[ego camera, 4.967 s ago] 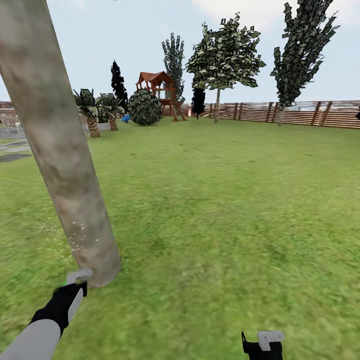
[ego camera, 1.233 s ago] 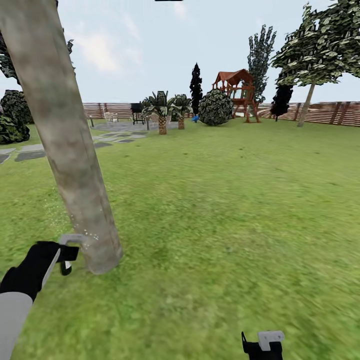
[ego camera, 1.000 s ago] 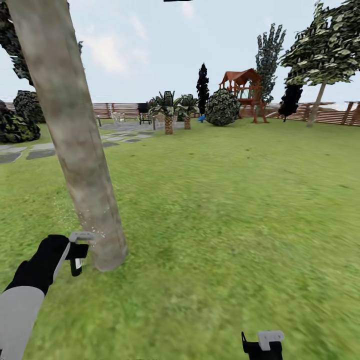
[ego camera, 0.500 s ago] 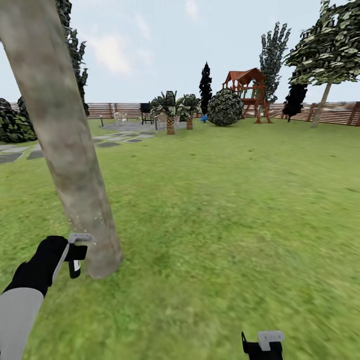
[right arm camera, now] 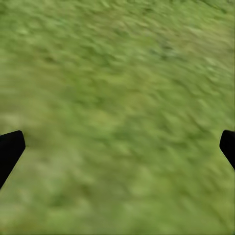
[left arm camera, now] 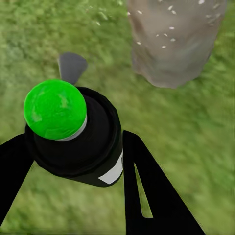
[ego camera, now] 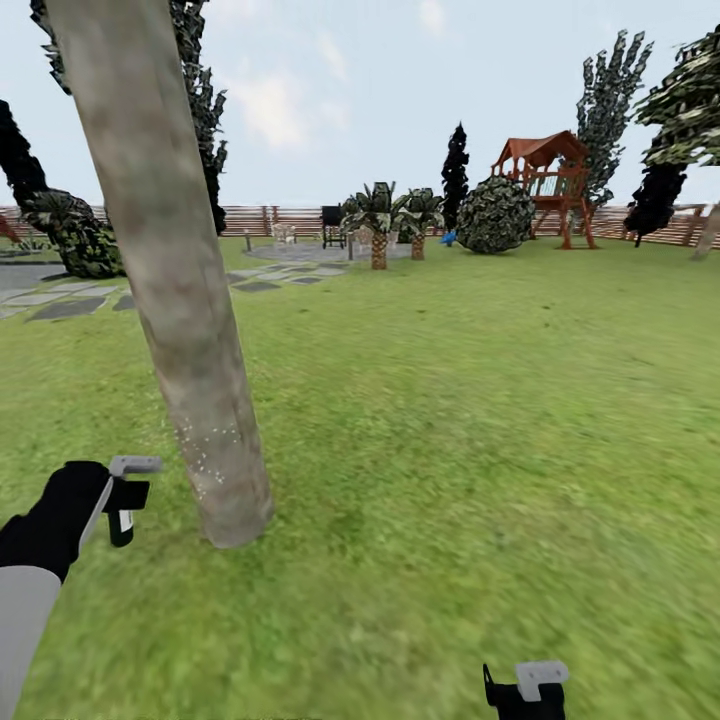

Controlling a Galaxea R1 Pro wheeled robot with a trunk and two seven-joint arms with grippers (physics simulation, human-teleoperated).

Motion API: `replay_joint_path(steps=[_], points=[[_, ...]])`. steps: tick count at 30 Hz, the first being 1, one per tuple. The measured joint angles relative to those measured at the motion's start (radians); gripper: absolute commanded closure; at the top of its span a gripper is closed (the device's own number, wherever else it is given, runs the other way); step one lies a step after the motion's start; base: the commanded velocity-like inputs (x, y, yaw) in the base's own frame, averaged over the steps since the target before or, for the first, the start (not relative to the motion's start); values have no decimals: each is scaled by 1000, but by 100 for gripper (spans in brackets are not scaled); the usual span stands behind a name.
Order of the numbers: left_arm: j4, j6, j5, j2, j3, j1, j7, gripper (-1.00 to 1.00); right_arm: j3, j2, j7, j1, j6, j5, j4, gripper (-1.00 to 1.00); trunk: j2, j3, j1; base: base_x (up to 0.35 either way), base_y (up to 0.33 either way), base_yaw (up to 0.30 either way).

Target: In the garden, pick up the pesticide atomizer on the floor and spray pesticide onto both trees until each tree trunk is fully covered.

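Pesticide atomizer (left arm camera: 78, 139): small dark bottle w/ white band; in left wrist view its top shows bright green. Clamped betw. left gripper (ego camera: 122, 497) fingers, roughly upright, at 9 o'clock of tree trunk (ego camera: 170, 260), near its base, not touching. Trunk: thick, mottled grey-tan, branchless, leaning slightly, white specks low down, rooted in green lawn (ego camera: 450, 420).

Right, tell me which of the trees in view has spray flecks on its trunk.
The thick mottled tree trunk right beside the left gripper, which holds the pesticide atomizer. White flecks dot its lower part; the far trees by the fence show none.
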Motion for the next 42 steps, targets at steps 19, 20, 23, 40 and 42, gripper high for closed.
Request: replay_joint_path(steps=[19,20,23,40,42], points=[[16,-10,0,1,-2,16,3,100,1,0,0,0,0,0,1,-100,0,0,0,0,-240,65],[16,-10,0,-1,-2,16,5,100,1,0,0,0,0,0,1,-100,0,0,0,0,-274,272],[17,-10,0,-12,-3,16,6,100,1,0,0,0,0,0,1,-100,0,0,0,29,-274,191],[96,-19,-5,-27,-2,16,8,100,0,0,0,0,-1,0,1,-100,0,0,0,129,-274,5],[103,-28,-5,-27,-2,16,8,100,0,0,0,0,-1,0,1,-100,0,0,0,138,-273,78]])
